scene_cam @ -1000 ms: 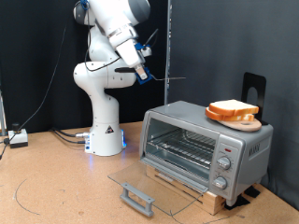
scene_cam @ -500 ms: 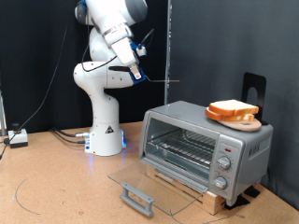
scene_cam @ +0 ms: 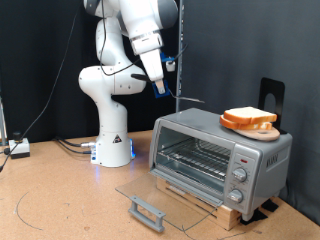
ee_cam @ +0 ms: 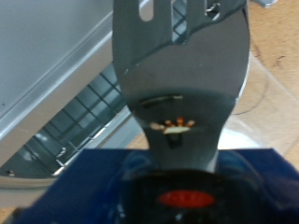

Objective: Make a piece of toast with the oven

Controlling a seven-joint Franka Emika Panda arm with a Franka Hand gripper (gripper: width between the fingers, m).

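Currently, the gripper [scene_cam: 163, 88] is seen raised well above the tabletop, hanging beside the white robot arm [scene_cam: 112, 85] and up and to the exterior view's left of the oven [scene_cam: 220, 155]. A spatula can be seen held between its fingers in the exterior view, and the wrist view is largely filled by the spatula's metal blade.

The oven is set on a wooden board [scene_cam: 215, 205] at the exterior view's right. Its glass door [scene_cam: 165, 197] is swung fully down and lies flat in front of it, with the grey bar handle [scene_cam: 147, 212] at the near edge. The wire rack [scene_cam: 195, 155] inside is exposed and bare. Round knobs [scene_cam: 240, 180] are lined up on the front panel.

The piece of toast [scene_cam: 249, 116] is stacked on the oven's roof towards the exterior view's right, resting on a second slice [scene_cam: 252, 126] of much the same look. Both are well apart from the gripper.

In the wrist view, the oven's silver top [ee_cam: 42, 56] and its wire rack [ee_cam: 79, 126] are seen below the hand, with brown tabletop [ee_cam: 276, 93] beyond.
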